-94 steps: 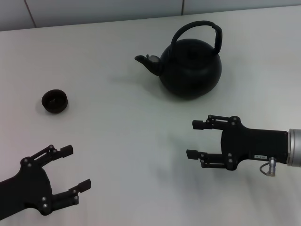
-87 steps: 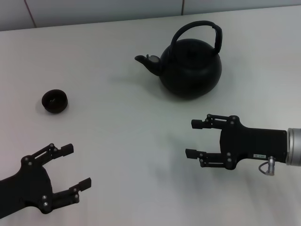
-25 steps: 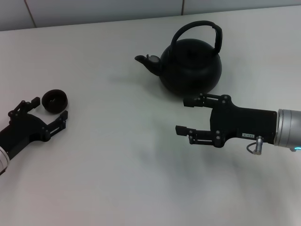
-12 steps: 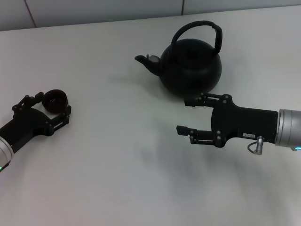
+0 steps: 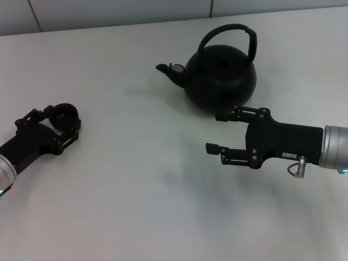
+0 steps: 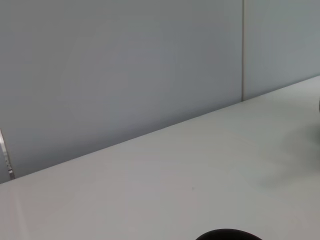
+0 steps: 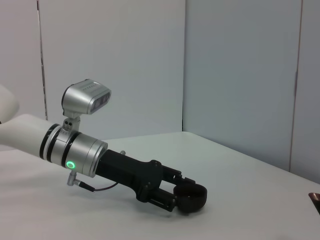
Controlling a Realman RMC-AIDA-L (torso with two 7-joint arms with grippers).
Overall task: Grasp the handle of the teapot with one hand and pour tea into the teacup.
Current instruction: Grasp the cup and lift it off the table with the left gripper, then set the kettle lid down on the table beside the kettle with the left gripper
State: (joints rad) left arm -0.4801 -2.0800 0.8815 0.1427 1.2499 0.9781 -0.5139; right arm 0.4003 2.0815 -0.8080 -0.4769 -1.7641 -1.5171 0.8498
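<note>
The matte black teapot (image 5: 220, 76) stands at the back of the white table (image 5: 136, 190), spout to the left, its arched handle (image 5: 228, 30) upright. The small black teacup (image 5: 64, 115) sits at the left. My left gripper (image 5: 60, 124) is open with a finger on each side of the teacup; I cannot tell whether they touch it. The right wrist view shows this too, with the teacup (image 7: 194, 194) between the left gripper's (image 7: 186, 200) fingers. My right gripper (image 5: 213, 131) is open and empty, just in front of the teapot's base. No tea shows.
A grey panelled wall (image 5: 109, 13) runs behind the table's far edge. The teacup's rim (image 6: 227, 235) shows at the edge of the left wrist view. Bare table lies between the two grippers.
My left gripper has moved from the front left up to the teacup and now straddles it. My right gripper has moved forward and left towards the teapot's base. The teapot and teacup have not moved.
</note>
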